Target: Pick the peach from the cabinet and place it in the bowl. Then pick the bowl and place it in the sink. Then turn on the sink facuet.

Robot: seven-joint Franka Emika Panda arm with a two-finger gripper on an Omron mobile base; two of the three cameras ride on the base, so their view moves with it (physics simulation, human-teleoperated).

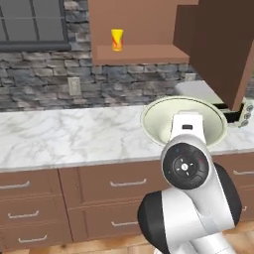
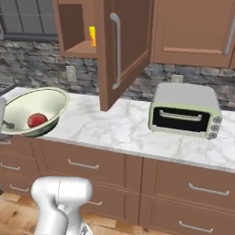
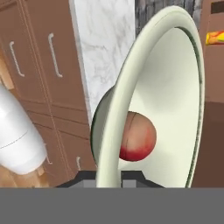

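My gripper (image 3: 108, 179) is shut on the rim of the pale cream-green bowl (image 3: 175, 83), one finger on each side of the wall. The bowl (image 2: 43, 102) hangs tilted over the counter's front edge, with the gripper (image 2: 5, 123) at its left side. The reddish peach (image 2: 37, 120) lies inside the bowl, low against the wall (image 3: 136, 138). In the left base view the arm's wrist covers the middle of the bowl (image 1: 155, 119). The brown cabinet (image 1: 144, 53) stands open above the counter. The sink and the sink facuet are out of view.
A yellow cup (image 1: 117, 39) stands on the cabinet shelf. The open cabinet door (image 2: 108, 50) juts out over the marble counter (image 2: 114, 126). To the right sits a toaster oven (image 2: 186, 110). Brown drawer fronts (image 1: 114, 183) run under the counter.
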